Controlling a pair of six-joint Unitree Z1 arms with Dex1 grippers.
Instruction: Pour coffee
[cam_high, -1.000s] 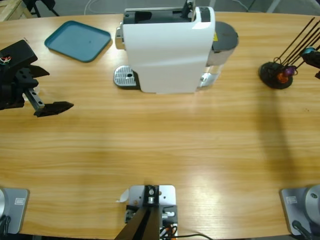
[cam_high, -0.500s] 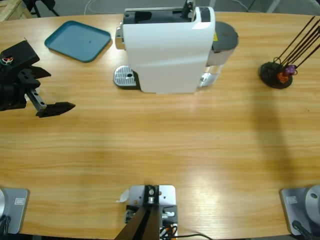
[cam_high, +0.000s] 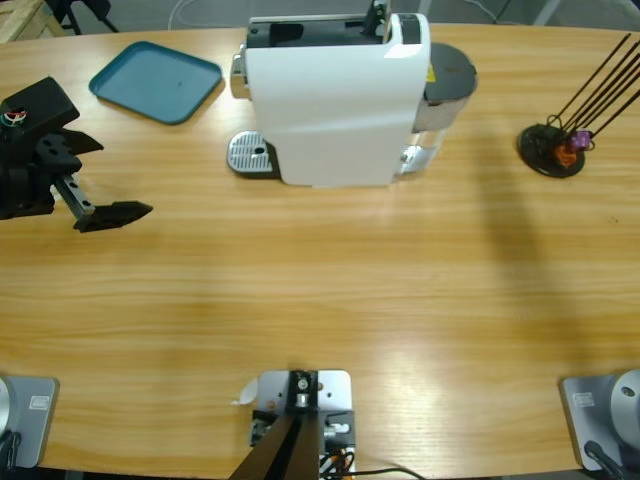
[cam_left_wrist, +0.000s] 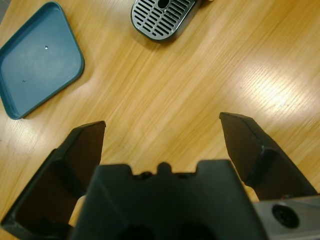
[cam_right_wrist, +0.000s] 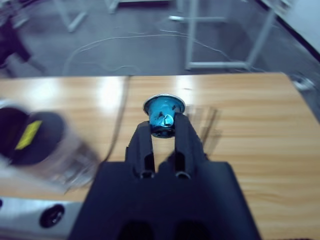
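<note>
No coffee and no cup show in any view. The white coffee machine (cam_high: 335, 100) stands at the back middle, its metal drip grate (cam_high: 250, 153) (cam_left_wrist: 162, 17) at its left foot. My left gripper (cam_high: 100, 180) (cam_left_wrist: 162, 125) hovers open over bare wood at the table's left edge, nothing between its jaws. My right gripper (cam_right_wrist: 164, 132) is outside the high view; in the right wrist view it is shut on a small blue capsule (cam_right_wrist: 164, 112) with a silver rim, held above the table's far end. The machine's dark-lidded water tank (cam_right_wrist: 40, 142) appears blurred at that view's left.
A teal tray (cam_high: 155, 80) (cam_left_wrist: 37, 57) lies at the back left. A black wire capsule rack (cam_high: 555, 150) with a few coloured capsules stands at the right. Bare wood stretches across the front half of the table.
The right gripper with its blue capsule, seen at the high view's right edge a second ago, has left that view. My left gripper has crept slightly to the right.
</note>
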